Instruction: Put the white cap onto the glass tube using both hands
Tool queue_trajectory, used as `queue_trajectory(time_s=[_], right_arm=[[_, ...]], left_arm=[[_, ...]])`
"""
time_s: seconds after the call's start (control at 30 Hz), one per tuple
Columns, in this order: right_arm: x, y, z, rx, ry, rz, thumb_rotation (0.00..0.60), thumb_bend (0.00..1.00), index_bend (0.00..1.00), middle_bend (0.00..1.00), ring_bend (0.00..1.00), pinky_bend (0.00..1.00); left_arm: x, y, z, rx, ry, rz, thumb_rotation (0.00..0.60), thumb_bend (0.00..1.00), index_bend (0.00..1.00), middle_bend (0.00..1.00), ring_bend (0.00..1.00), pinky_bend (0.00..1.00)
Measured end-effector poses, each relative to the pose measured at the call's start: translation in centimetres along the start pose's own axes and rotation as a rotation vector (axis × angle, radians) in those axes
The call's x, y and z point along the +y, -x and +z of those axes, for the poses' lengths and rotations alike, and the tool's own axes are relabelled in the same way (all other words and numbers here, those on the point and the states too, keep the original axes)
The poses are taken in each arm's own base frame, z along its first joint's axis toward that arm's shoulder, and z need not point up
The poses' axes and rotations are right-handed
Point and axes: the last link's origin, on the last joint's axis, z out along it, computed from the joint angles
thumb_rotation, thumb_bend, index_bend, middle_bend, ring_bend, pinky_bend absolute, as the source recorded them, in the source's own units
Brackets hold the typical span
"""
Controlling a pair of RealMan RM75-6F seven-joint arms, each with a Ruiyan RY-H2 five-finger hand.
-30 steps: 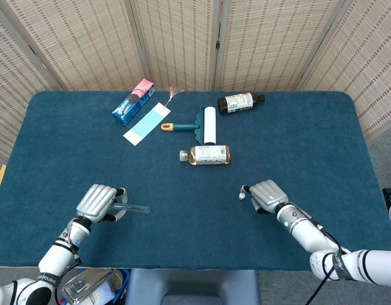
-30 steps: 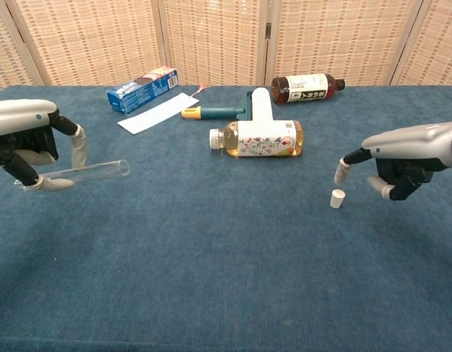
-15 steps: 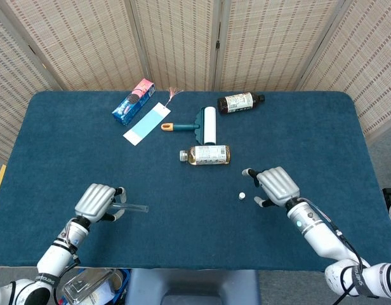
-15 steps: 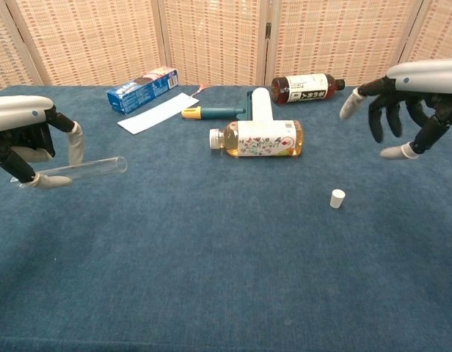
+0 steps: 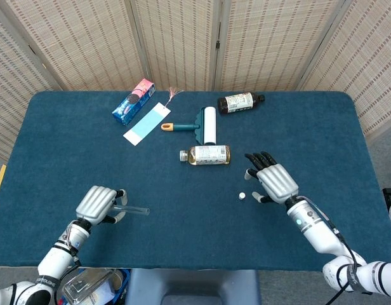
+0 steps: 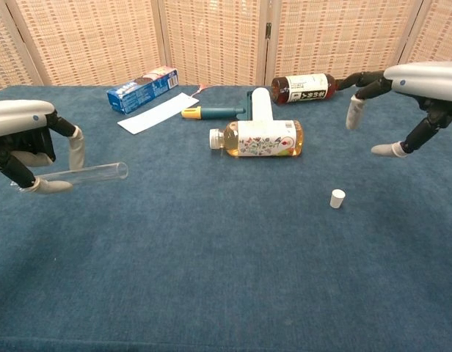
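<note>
Blue table [image 5: 68,152] (tube [image 6: 86,173] held, cap [image 6: 337,198] loose)

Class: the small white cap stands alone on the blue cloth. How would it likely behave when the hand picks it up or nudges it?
The white cap is tiny, so probably very light and easily knocked over. It looks round, so tipped sideways it could roll. The open right hand dwarfs it, so pinching needs care.

On my blue desk [image 5: 68,152], an amber bottle [image 5: 208,155] lies on its side near the middle, white cap toward nine o'clock. Just beyond it at twelve o'clock lies a lint roller [image 5: 202,125] with a teal frame and orange handle tip. A dark bottle [image 5: 238,102] lies at one o'clock of the roller. At ten o'clock sit a blue snack box [image 5: 133,101] and a pale blue-and-white card [image 5: 145,123], near each other.
</note>
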Motion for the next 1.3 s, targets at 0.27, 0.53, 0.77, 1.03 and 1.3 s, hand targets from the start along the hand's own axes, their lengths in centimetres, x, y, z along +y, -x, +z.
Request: queue_trajectory(time_s=[0.27,0.53,0.77,1.03,1.3], right_arm=[[0.0,2.8,1.2,-0.063,0.005,-0.021,0.6,0.28,0.4,0.07,0.0,0.0],[-0.2,4.9,2.1,-0.107,0.003,-0.041,0.6,0.28,0.4,0.07,0.0,0.0],[-0.1,5.9,2.7,-0.127,0.012,-0.055,0.6,0.28,0.41,0.08,0.0,0.0],[-0.1,6.6,3.4,-0.147,0.021,-0.056,0.6,0.28,0.41,0.08,0.0,0.0],[-0.4,6.8,4.0,-0.148,0.019,-0.06,0.6,0.3,0.43,0.09,0.0,0.0]], left_arm=[[0.1,0.4,0.0,-0.009,0.003,-0.001,0.6,0.36,0.57,1.0,0.99,1.0],[0.1,0.6,0.0,-0.013,0.002,-0.001,0.6,0.36,0.57,1.0,0.99,1.0],[0.2,0.8,0.0,-0.018,0.005,-0.003,0.6,0.36,0.57,1.0,0.99,1.0],[0.1,0.9,0.0,-0.021,0.005,-0.005,0.6,0.36,0.57,1.0,0.99,1.0],[0.0,0.9,0.1,-0.025,0.005,-0.007,0.6,0.36,0.57,1.0,0.99,1.0]])
